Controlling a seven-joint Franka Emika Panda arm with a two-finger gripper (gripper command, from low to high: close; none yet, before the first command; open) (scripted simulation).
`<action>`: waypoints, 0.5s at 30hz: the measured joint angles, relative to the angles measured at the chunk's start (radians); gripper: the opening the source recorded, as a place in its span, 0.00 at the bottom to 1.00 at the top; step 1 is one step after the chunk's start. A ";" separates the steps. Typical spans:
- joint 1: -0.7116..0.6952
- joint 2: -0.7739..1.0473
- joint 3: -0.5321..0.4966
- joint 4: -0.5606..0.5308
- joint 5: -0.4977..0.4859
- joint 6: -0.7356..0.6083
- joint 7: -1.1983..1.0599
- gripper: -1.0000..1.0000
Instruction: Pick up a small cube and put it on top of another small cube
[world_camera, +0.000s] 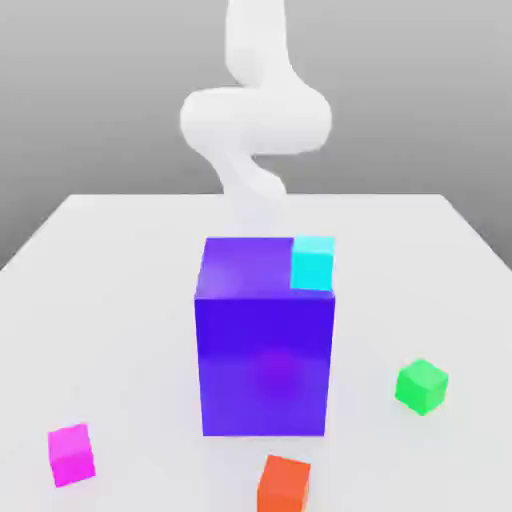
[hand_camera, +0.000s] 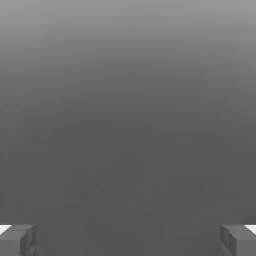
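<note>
And right up front it was the orange-red cube, out ahead of the big blue-purple block, a touch toward the exterior view's right of that block's middle, its lower part cut off by the picture's edge! Over to the exterior view's left of the block and nearer than it, there sat the magenta-pink cube, the one to be picked up, resting on the pale table, turned slightly, well apart from both the block and the orange-red cube. Across to the block's other side, on the exterior view's right, the green cube lay on the tabletop, a corner turned forward, apart from the block. Then the block itself, upright, its broad front face carrying a soft purple-magenta patch! Up on top of it, at the near corner on the exterior view's right, perched the cyan cube. And beyond the block rose the white arm, bending down behind it. Over to the hand view: the gripper was wide open, its two fingers far apart, nothing gripped between them!
</note>
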 joint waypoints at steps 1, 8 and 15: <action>0.012 0.039 -0.026 -0.004 0.009 0.013 -0.038 0.50; 0.079 0.292 -0.192 -0.033 0.090 0.099 -0.298 0.50; 0.103 0.548 -0.318 -0.060 0.206 0.180 -0.581 0.50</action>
